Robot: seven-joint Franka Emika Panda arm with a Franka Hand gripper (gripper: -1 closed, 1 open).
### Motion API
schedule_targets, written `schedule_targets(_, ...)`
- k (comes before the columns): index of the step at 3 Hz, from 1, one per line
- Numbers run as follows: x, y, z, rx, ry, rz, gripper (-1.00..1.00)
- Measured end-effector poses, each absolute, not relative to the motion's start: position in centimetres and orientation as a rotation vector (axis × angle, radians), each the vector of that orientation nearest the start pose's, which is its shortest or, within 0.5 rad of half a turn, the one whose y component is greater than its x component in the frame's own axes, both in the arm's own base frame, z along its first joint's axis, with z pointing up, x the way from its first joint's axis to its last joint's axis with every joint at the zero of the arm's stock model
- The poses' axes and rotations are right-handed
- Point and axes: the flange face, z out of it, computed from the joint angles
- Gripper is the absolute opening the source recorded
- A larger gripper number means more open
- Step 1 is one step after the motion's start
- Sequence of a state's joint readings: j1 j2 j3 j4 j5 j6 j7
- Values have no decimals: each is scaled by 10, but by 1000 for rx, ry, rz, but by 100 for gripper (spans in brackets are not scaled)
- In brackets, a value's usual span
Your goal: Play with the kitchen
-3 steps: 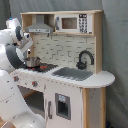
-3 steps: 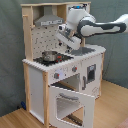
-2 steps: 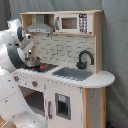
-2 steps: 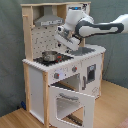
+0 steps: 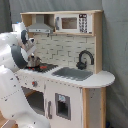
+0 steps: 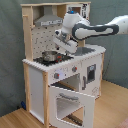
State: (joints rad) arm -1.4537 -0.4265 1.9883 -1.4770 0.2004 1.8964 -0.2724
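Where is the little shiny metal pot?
The shiny metal pot sits on the black-red stovetop under the grey hood, toward the second exterior view's left, beside the robot's gripper.

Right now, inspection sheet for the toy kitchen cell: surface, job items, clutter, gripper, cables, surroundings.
Surface: wooden floor, bare where visible.
Job items: kitchen upright; oven door hanging open; metal pot on the stovetop; sink looks empty; microwave shut.
Clutter: nothing seen.
Gripper: gripper above the stovetop beside the pot; state of the jaws unclear.
Cables: nothing seen.
Surroundings: grey curtain behind.
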Motion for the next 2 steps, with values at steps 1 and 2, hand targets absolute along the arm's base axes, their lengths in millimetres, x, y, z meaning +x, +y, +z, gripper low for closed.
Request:
schedule_targets(1,487,437,560,-2961,-1358,-402,100)
schedule_targets(2,497,438,559,-2937,-1388,-384,100)
